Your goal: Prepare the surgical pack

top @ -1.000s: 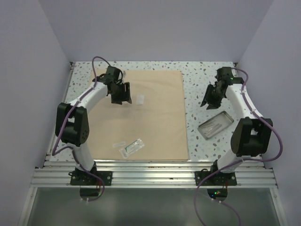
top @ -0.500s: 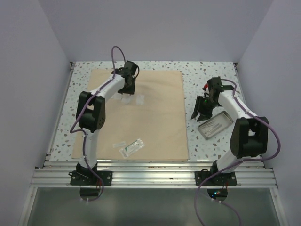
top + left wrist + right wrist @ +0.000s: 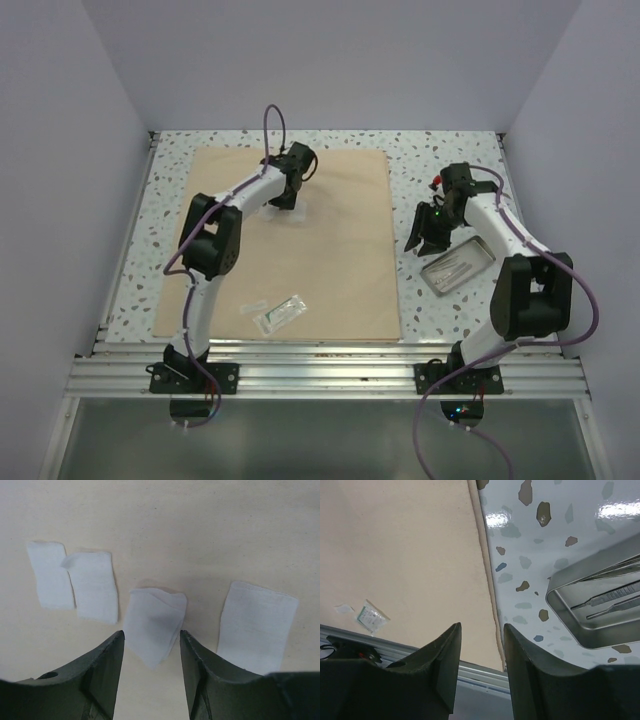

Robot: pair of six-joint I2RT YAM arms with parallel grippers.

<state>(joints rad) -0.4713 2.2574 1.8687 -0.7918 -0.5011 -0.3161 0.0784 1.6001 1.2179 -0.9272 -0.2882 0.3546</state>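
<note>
The surgical pack [image 3: 330,260] is a big tan cloth sheet lying flat on the table. Several small white gauze squares [image 3: 92,585] lie on its far part. My left gripper [image 3: 289,193] hovers over them, open. In the left wrist view its fingertips [image 3: 151,639] straddle a folded gauze piece [image 3: 154,622] that rests on the cloth [image 3: 200,530], not pinched. My right gripper [image 3: 424,236] is open and empty, above the speckled table between the cloth's right edge [image 3: 487,575] and the metal tray [image 3: 458,266]. The right wrist view shows its fingers [image 3: 481,630] apart.
The shiny tray [image 3: 600,625] holds thin metal instruments. A clear plastic pouch [image 3: 281,312] lies on the cloth's near left part and shows again as the pouch [image 3: 370,618] in the right wrist view. Walls close in the table. An aluminium rail [image 3: 320,375] runs along the near edge.
The left arm has reached out rightward and come down over the gauze squares. The right gripper has dropped toward me and now hangs beside the tray.
</note>
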